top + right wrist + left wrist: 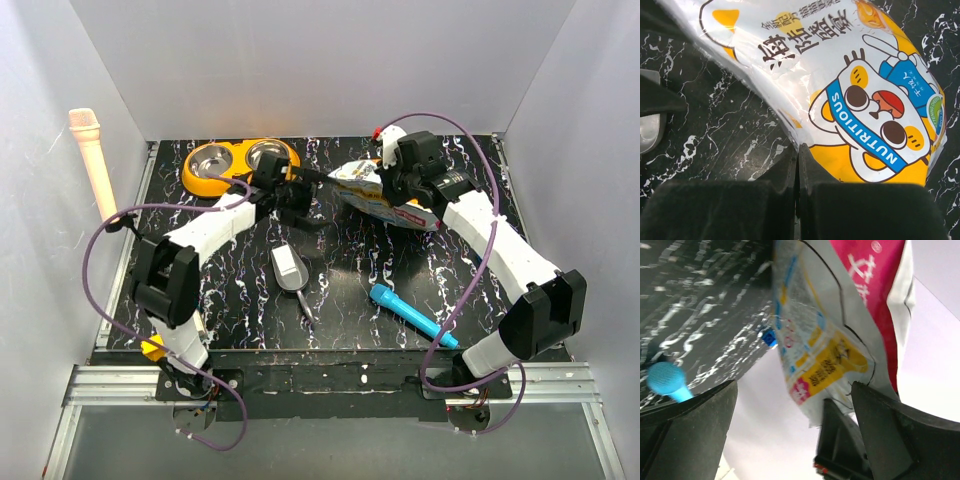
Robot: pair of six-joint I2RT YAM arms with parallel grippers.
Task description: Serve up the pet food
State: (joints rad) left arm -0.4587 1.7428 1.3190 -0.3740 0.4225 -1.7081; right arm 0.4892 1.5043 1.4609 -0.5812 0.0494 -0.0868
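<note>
Right of the orange double bowl (pixel 240 165), the silvery printed pouch (pixel 362 188), pet food presumably inside, is pinched by the clenched right hand (pixel 797 150). For opening, a grip by the released left hand (pixel 300 190) is needed.

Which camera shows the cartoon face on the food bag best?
The right wrist view: the food bag fills it, cartoon face clear. The left wrist view shows only its pink and yellow side; the top view shows it small, partly behind the right gripper.
</note>
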